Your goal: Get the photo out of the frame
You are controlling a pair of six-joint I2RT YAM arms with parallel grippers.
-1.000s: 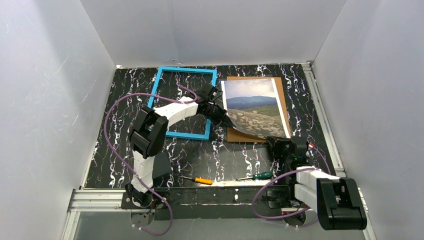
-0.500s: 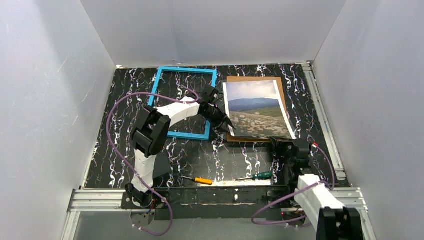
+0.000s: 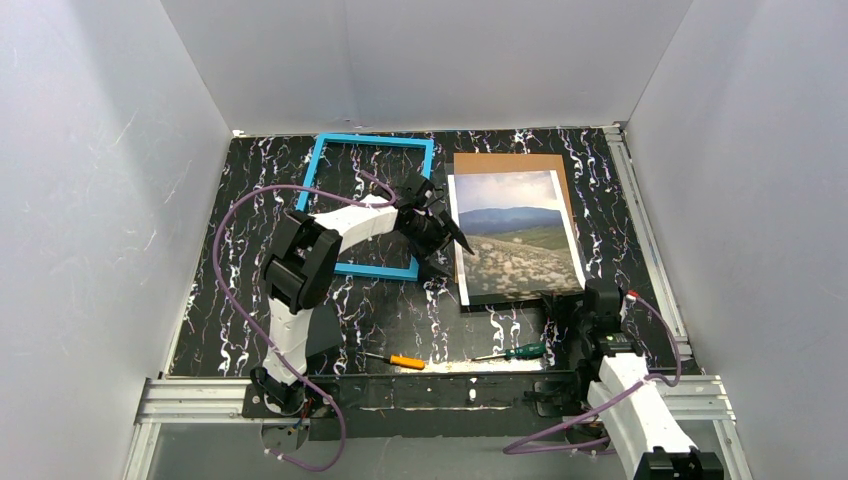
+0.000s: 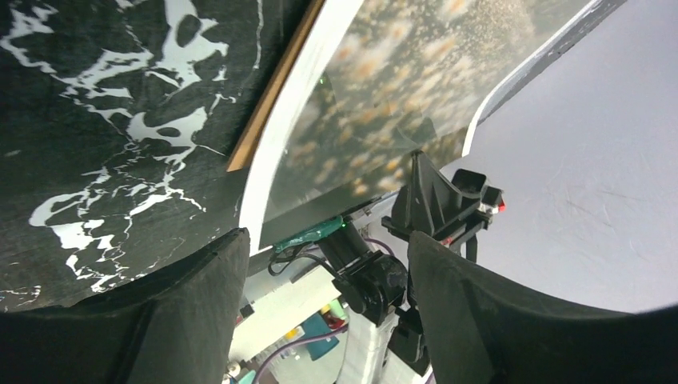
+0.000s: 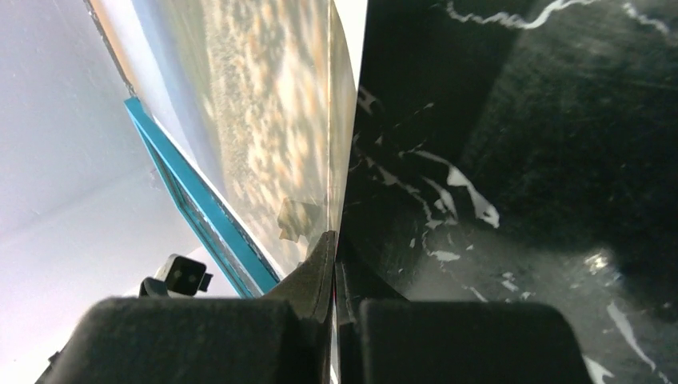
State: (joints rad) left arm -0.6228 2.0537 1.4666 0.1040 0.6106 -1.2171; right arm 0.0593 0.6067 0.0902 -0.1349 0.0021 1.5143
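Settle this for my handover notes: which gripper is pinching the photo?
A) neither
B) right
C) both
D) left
B: the right wrist view shows the right gripper shut on the near edge of the photo, while the left gripper stands open beside it.

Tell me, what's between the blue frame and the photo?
The left pincer, open, hangs there, between the frame and the photo; the top view shows it.
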